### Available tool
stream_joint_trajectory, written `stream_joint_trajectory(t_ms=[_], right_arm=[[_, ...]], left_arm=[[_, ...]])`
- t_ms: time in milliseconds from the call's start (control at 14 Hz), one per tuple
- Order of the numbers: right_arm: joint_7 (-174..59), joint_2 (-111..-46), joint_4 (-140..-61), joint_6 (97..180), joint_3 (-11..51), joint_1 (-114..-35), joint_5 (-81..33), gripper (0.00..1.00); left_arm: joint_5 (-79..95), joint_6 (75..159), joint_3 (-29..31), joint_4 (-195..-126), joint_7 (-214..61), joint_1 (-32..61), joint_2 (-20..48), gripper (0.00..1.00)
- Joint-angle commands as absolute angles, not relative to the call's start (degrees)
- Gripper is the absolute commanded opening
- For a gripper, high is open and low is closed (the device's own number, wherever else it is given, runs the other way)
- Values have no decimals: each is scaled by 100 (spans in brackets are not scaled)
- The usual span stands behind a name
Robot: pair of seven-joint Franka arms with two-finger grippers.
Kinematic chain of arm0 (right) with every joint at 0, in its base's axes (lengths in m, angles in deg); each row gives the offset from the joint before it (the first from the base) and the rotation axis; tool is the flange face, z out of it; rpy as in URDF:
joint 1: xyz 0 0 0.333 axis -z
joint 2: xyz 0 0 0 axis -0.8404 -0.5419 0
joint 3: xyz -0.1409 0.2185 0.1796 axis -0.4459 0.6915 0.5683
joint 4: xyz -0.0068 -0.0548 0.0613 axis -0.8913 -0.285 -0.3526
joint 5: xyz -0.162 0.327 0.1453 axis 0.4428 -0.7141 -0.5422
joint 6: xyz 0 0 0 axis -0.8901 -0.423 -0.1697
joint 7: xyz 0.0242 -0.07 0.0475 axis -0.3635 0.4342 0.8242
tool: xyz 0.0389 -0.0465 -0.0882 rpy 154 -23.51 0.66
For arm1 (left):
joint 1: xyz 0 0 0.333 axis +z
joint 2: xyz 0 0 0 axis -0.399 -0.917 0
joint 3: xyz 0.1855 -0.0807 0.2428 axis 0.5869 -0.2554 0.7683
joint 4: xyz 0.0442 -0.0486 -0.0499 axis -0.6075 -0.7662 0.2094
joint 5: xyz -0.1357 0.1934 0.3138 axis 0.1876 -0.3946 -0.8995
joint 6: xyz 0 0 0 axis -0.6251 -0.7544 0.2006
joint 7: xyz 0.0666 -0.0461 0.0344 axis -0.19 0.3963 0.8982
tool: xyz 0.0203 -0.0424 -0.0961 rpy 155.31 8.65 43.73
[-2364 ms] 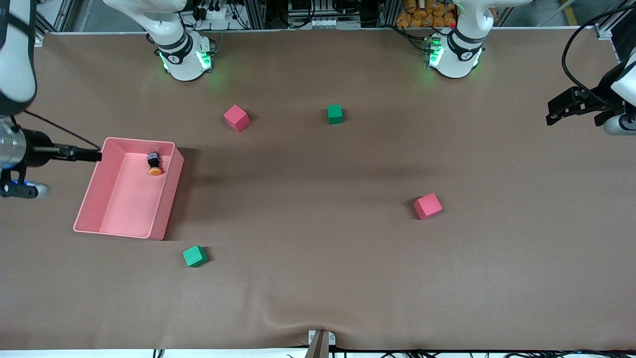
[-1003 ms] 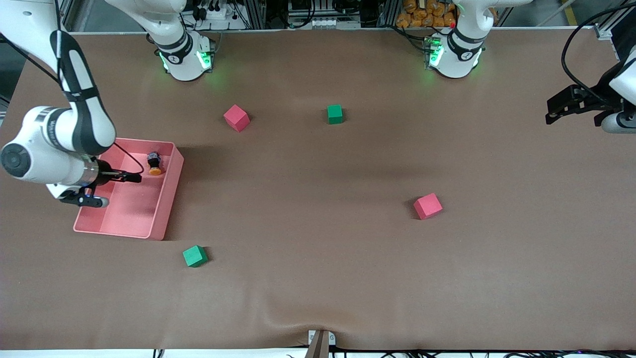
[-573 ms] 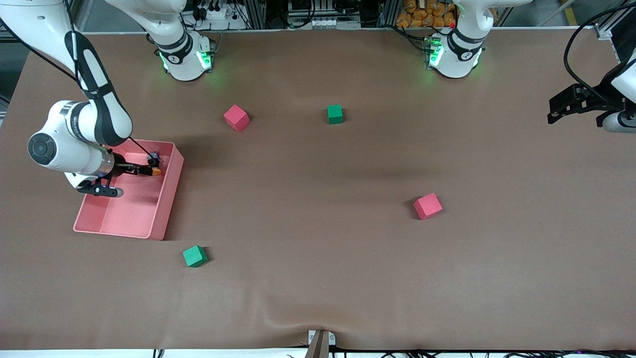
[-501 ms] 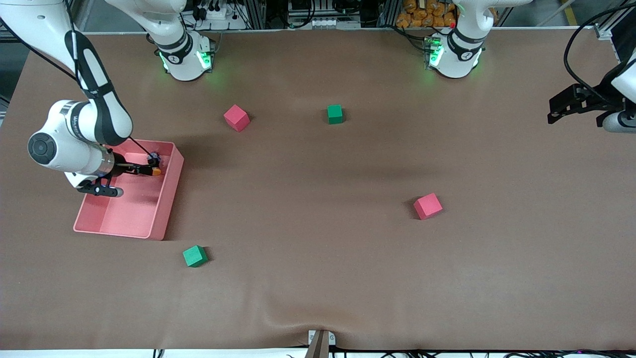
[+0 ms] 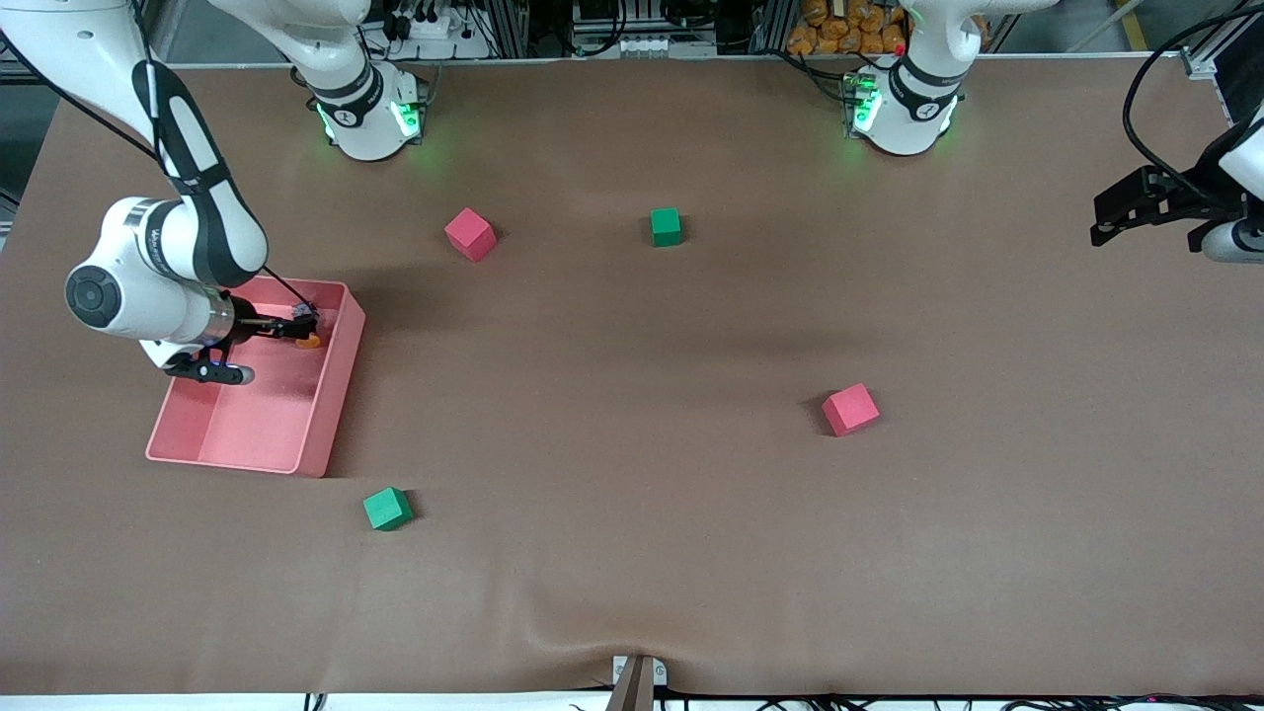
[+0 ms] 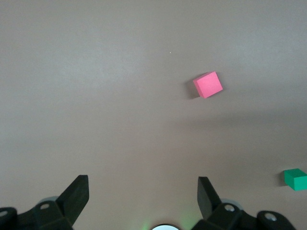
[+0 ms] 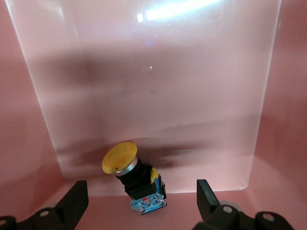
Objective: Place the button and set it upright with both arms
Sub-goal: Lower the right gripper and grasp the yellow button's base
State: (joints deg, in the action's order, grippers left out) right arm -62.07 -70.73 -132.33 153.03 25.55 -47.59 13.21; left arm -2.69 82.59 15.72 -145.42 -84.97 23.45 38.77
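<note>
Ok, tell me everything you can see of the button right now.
The button is a small push-button with a round, flat orange-yellow cap on a silvery ring, a short black body, and a blue base with a bit of yellow on one side. It lies tilted on its side on the floor of the pink bin, close to the bin's wall nearest the robots' bases. The right tool is in the bin with its open fingers still above the button, not gripping it. Nothing else touches it.

Orange-capped button (image 7: 121,158) in pink tray (image 5: 331,395); red (image 5: 849,409), green cubes (image 5: 386,509).
</note>
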Motion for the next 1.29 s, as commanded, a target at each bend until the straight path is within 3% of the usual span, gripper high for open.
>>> stream_joint_trajectory(t_ms=[0, 358, 1003, 1074, 1218], right_arm=[[-6223, -6872, -13505, 15555, 2608, -4699, 1307, 100], [-6188, -6907, -14270, 16918, 2599, -4708, 1316, 100], [-6152, -7092, -14261, 16866, 2608, -4716, 1316, 100], [-6152, -7092, -14261, 16831, 2608, -4725, 1316, 86], [-6144, -7101, -14253, 16648, 2617, -4734, 1316, 18]], left_arm=[[-219, 8279, 1576, -14506, -8610, 2386, 3892, 100], [-228, 8393, 1576, -14454, -8601, 2378, 3866, 100], [-228, 8384, 1576, -14454, -8619, 2466, 3945, 100], [-211, 8384, 1567, -14454, -8619, 2466, 3936, 100], [-202, 8384, 1567, -14454, -8619, 2466, 3936, 100]])
